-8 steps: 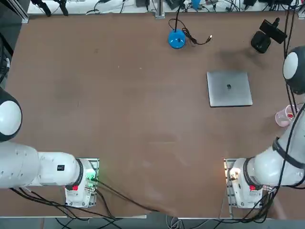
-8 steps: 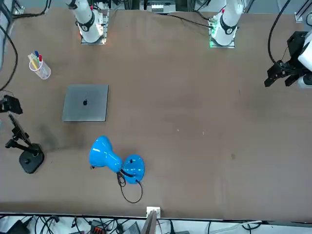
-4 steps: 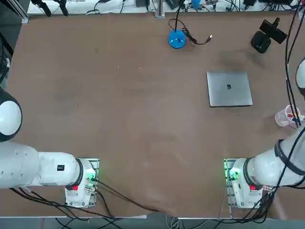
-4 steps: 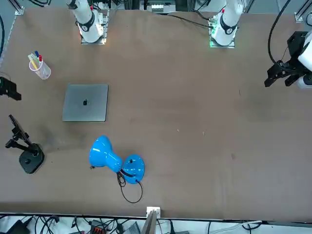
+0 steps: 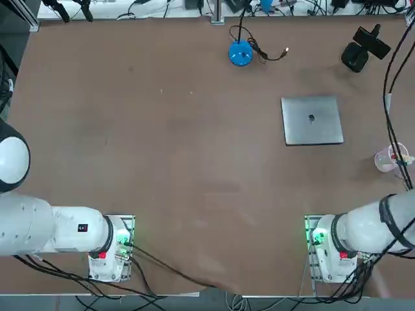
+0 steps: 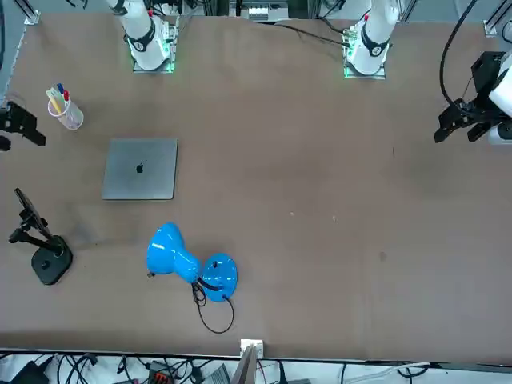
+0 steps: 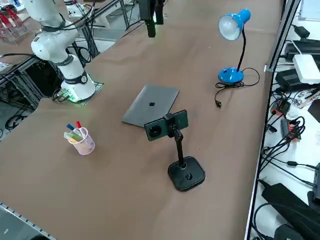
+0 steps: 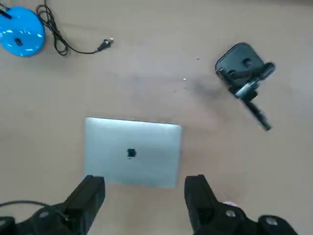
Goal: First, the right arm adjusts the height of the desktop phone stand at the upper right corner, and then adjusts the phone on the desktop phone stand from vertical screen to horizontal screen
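Facing sideways only side-on: phone (image 7: 166, 125)

Brown table (image 7: 125, 165): black desktop phone stand (image 7: 186, 173) holding phone (image 7: 166, 125) level; grey closed laptop (image 7: 151, 105) behind; pen cup (image 7: 82, 140); blue lamp (image 7: 232, 30); right arm (image 7: 55, 35) base, green-lit.

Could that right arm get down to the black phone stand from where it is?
Probably yes. The right gripper hangs open, high above the laptop, and nothing stands between it and the desktop phone stand nearby.
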Tool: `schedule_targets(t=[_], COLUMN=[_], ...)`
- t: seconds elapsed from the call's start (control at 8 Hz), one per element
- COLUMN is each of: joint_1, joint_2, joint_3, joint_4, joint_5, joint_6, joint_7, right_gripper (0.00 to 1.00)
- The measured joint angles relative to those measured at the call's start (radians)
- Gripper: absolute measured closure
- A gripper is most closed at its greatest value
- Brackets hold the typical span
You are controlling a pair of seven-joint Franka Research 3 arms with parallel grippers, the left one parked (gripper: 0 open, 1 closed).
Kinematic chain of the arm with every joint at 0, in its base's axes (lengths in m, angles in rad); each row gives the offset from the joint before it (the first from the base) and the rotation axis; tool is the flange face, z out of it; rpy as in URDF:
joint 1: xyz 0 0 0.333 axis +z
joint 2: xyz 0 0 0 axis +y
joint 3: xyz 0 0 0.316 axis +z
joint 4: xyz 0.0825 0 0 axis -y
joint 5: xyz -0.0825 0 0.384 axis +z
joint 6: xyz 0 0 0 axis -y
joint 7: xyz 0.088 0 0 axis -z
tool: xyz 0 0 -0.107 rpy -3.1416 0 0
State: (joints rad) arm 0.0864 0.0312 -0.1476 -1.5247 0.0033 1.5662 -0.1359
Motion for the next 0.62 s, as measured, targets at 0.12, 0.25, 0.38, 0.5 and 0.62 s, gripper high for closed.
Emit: schedule_targets(t=[0.12,0.25,0.38,0.5,0.62], joint_1=[0.001,0.002,0.002,0.002,0.001], joint_2=[-0.045,-0.076,-0.095,-0.103,-0.104], joint_3=[0.014,0.020,0.024,0.024,0.024], joint_4=[-0.049,-0.080,-0.097,-0.103,-0.103], joint_5=[-0.004,-0.012,-0.019,-0.020,-0.020], joint_6=[0.006,0.008,0.008,0.008,0.008], joint_7=[0.029,0.038,0.044,0.049,0.054], right_gripper=[0.00,0.00,0.00,0.00,0.00])
